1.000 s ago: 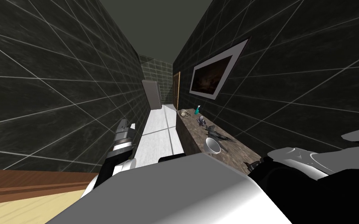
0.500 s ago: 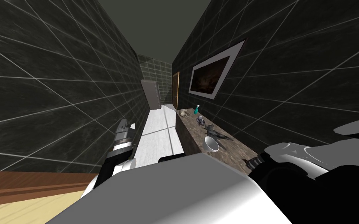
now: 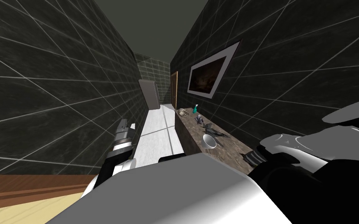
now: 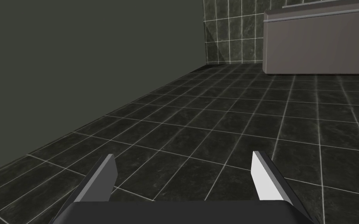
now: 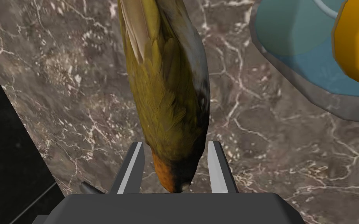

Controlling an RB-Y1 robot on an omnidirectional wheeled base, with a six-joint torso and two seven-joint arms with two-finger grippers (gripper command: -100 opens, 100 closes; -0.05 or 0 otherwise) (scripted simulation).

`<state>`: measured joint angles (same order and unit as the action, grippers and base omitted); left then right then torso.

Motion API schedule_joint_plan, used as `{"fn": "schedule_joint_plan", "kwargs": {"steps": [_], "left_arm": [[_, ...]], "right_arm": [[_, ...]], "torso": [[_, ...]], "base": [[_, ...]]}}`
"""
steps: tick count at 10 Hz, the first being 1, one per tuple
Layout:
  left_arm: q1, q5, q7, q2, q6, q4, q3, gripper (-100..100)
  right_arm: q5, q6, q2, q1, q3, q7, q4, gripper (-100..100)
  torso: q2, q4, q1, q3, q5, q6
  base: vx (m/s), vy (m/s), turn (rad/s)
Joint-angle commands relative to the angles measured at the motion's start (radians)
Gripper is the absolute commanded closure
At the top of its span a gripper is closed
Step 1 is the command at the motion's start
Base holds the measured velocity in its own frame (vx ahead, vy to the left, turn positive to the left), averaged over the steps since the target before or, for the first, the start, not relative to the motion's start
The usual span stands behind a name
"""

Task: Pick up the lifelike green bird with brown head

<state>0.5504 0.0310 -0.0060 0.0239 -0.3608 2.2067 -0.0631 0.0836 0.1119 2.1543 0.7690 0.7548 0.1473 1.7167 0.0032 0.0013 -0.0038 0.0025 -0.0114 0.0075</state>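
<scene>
Right gripper [image 5: 175,144] pinches bird [image 5: 163,85] head — left gripper [image 4: 183,154] spread.

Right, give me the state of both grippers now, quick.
Left gripper: open, holding nothing.
Right gripper: shut on the green bird, at its orange-brown head end.

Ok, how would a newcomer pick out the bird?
Along the right wall runs a brown marbled counter under a framed picture. At its near end, in the right claw, is the bird: olive-green body, orange-brown head, beside a blue dish.
</scene>
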Motion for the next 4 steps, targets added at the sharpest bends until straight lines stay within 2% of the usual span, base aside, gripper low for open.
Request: {"fn": "schedule_joint_plan", "kwargs": {"steps": [1,2,3,4], "left_arm": [[0.0,0.0,0.0,0.0,0.0,0.0,0.0,0],[0.0,0.0,0.0,0.0,0.0,0.0,0.0,0],[0.0,0.0,0.0,0.0,0.0,0.0,0.0,0],[0.0,0.0,0.0,0.0,0.0,0.0,0.0,0]], "right_arm": [[-0.007,0.015,0.05,0.013,-0.024,0.024,0.015,100],[-0.014,0.023,0.08,0.007,-0.026,0.033,0.027,100],[-0.011,0.021,0.059,-0.003,-0.01,0.02,0.016,100],[-0.011,0.021,0.062,-0.004,-0.011,0.022,0.018,0]], "torso": [[0.0,0.0,0.0,0.0,0.0,0.0],[0.0,0.0,0.0,0.0,0.0,0.0],[0.0,0.0,0.001,0.0,0.0,0.0],[-0.001,0.0,0.0,0.0,-0.001,0.0]], "base": [[-0.039,0.005,-0.067],[-0.036,0.003,-0.064],[-0.015,0.001,-0.007],[0.0,0.0,0.0]]}}
